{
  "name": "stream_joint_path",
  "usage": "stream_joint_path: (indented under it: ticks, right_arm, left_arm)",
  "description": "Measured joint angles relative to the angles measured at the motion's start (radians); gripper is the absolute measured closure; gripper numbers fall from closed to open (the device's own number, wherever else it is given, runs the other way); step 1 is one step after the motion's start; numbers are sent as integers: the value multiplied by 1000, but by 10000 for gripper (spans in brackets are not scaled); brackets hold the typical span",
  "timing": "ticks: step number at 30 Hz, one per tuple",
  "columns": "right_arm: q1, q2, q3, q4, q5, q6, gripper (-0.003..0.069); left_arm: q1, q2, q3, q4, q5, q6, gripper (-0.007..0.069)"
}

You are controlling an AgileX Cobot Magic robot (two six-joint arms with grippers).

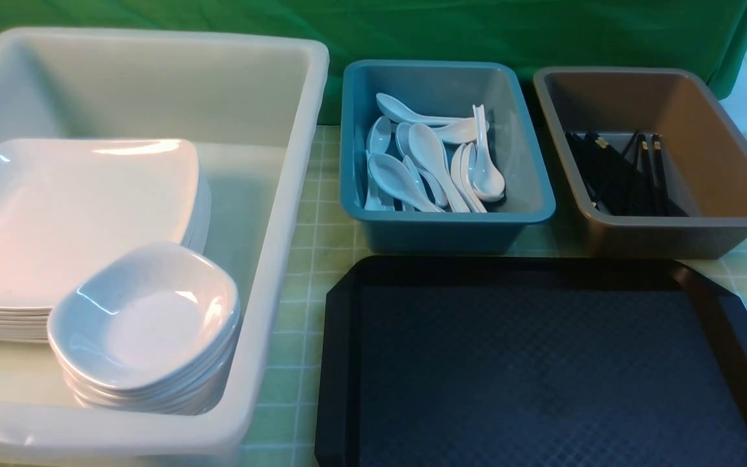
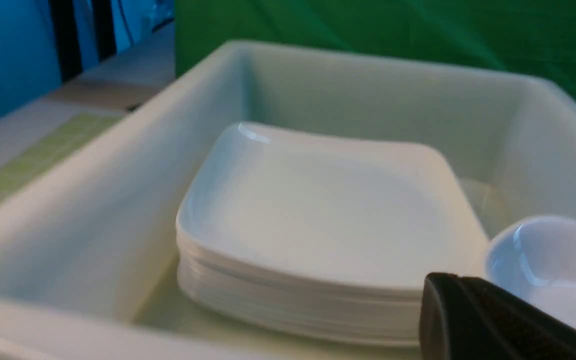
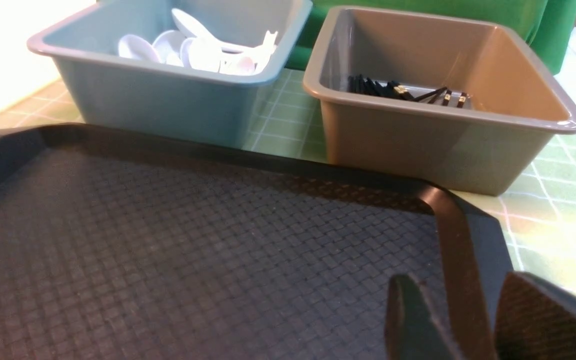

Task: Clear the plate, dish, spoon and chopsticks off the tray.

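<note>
The black tray (image 1: 542, 363) lies at the front right with nothing on its textured floor (image 3: 168, 240). The plate (image 1: 69, 214) tops a stack of white plates (image 2: 328, 210) in the white tub. The dish (image 1: 146, 318) tops a stack of small bowls (image 2: 553, 265) beside them. Spoons (image 1: 432, 162) fill the teal tub, and black chopsticks (image 1: 626, 172) lie in the brown tub (image 3: 403, 92). Neither arm shows in the front view. My left gripper (image 2: 443, 295) is shut and empty, near the plate stack. My right gripper (image 3: 460, 290) hangs open over the tray's right rim, holding nothing.
A large white tub (image 1: 283, 194) takes up the left side. The teal tub (image 1: 445, 227) and the brown tub (image 1: 672, 240) stand side by side behind the tray. A green checked cloth (image 1: 308, 272) covers the table, with a green curtain behind it.
</note>
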Motion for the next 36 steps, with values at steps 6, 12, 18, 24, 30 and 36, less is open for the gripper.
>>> stream_joint_path:
  ticks: [6, 12, 18, 24, 30, 36]
  right_arm:
    - [0, 0, 0, 0, -1, 0, 418]
    - [0, 0, 0, 0, -1, 0, 418]
    - [0, 0, 0, 0, -1, 0, 418]
    - [0, 0, 0, 0, -1, 0, 418]
    - [0, 0, 0, 0, -1, 0, 418]
    - [0, 0, 0, 0, -1, 0, 418]
  left_arm:
    - [-14, -61, 107, 51, -74, -82, 630]
    - [-106, -61, 112, 62, -84, -16, 630]
    - [-117, -62, 114, 51, -90, -14, 630]
    - [-148, -62, 114, 115, -91, -13, 630]
    - [-157, -62, 114, 101, -91, -12, 630]
    - [-158, -62, 114, 71, -91, -12, 630]
